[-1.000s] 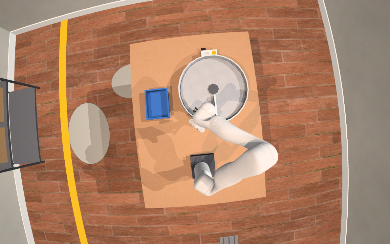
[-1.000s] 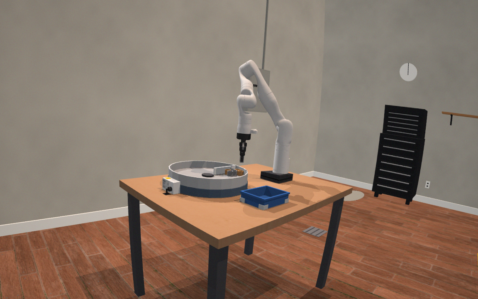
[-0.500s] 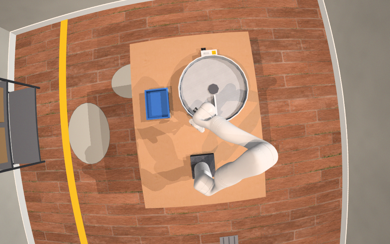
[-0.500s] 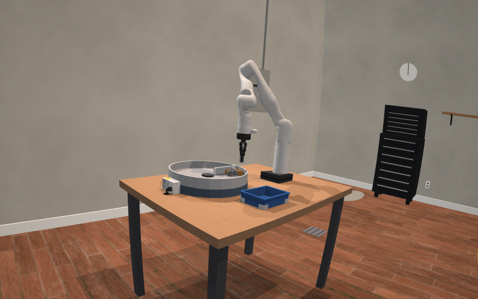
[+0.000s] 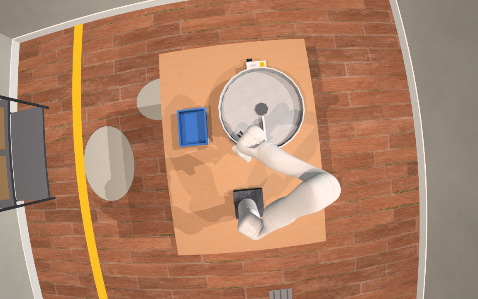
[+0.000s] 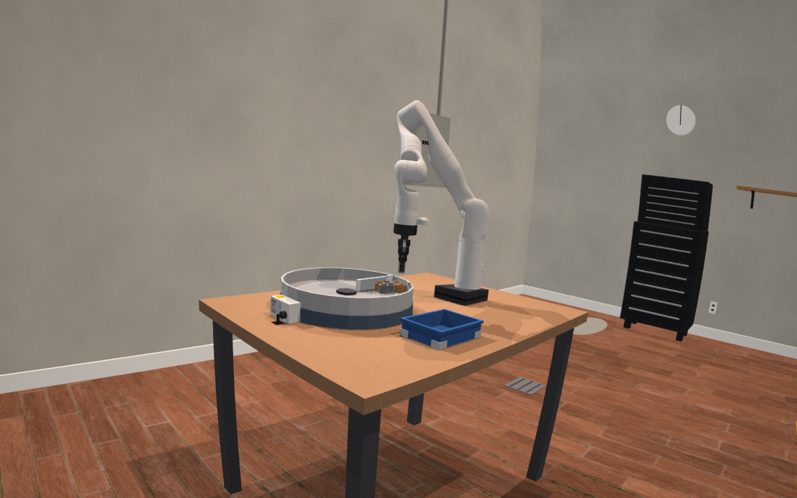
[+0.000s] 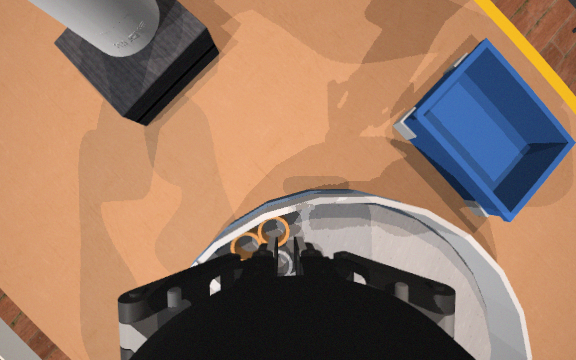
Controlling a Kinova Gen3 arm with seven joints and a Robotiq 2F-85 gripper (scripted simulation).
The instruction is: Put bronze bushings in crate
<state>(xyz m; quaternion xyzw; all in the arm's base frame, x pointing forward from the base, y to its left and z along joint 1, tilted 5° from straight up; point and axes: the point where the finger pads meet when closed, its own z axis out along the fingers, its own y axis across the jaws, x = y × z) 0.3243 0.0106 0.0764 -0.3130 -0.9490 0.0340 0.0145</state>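
My gripper (image 6: 401,270) (image 7: 285,248) points down just above the bushings on the turning table (image 5: 249,87) (image 6: 345,304) (image 7: 403,245). Its fingers are open by a narrow gap, with nothing between them. In the wrist view a bronze bushing (image 7: 287,231) and another bronze bushing (image 7: 232,245) show left of the fingertips. A grey bushing (image 7: 290,263) shows below, through the gap. In the exterior view, bronze bushings (image 6: 400,286) and grey bushings (image 6: 386,288) stand clustered by the divider. The arm hides them in the top view. The blue crate (image 5: 178,128) (image 6: 420,334) (image 7: 523,95) is empty.
A white divider (image 5: 264,126) (image 6: 371,283) runs from the dark hub (image 5: 261,109) (image 6: 346,290) to the turning table's raised wall. A white control box (image 5: 255,64) (image 6: 286,308) sits at its outer side. The arm's black base (image 5: 248,193) (image 6: 461,294) (image 7: 168,75) stands on the table.
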